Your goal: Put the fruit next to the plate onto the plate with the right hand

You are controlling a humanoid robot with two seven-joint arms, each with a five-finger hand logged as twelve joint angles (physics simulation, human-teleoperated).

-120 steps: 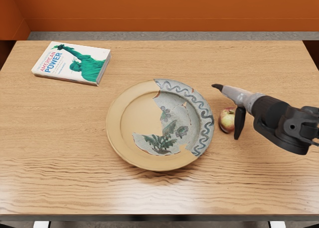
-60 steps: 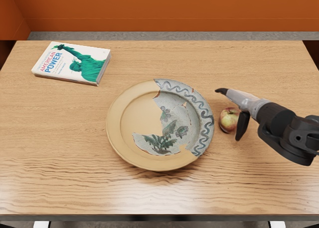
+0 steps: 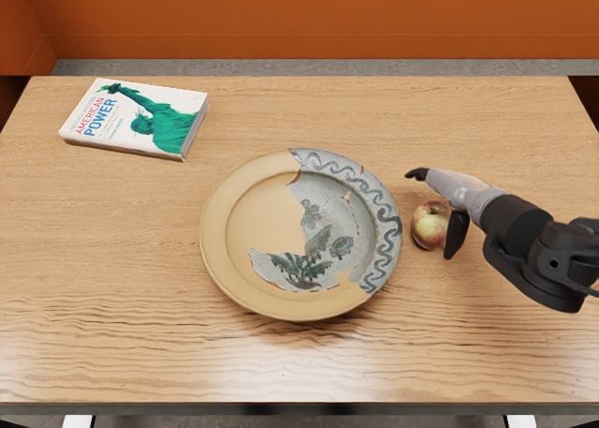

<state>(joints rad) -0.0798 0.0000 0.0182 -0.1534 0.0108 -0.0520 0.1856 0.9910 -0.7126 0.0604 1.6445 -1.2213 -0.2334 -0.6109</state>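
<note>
Head view, scene: A simulated robot's right hand (image 3: 465, 206) reaches in from the right edge toward an apple (image 3: 430, 225) on a wooden table (image 3: 112, 269).
Fruit: The apple rests on the tabletop just beside the right rim of the plate (image 3: 213, 229), not on it.
Fingers: Spread and gripping nothing. One grey finger points out above the apple, and a dark one hangs down at its right side. Whether either touches the fruit cannot be told.
Left arm: Out of sight.
Risk, rolling: The apple is round, so a one-sided push from the lower finger could send it against the plate rim or away along the table.
Risk, weak grasp: With only two digits seen bracketing the fruit, a shallow pinch might let it slip during the lift.
Risk, plate: The raised rim could catch a low carry and shove the plate.
Writing: A book (image 3: 136, 117) at the far left reads "AMERICAN POWER" beside a green Statue of Liberty. Its smaller print is illegible.
Plate markings: Blue wavy border and green leaf motif, no lettering.
</note>
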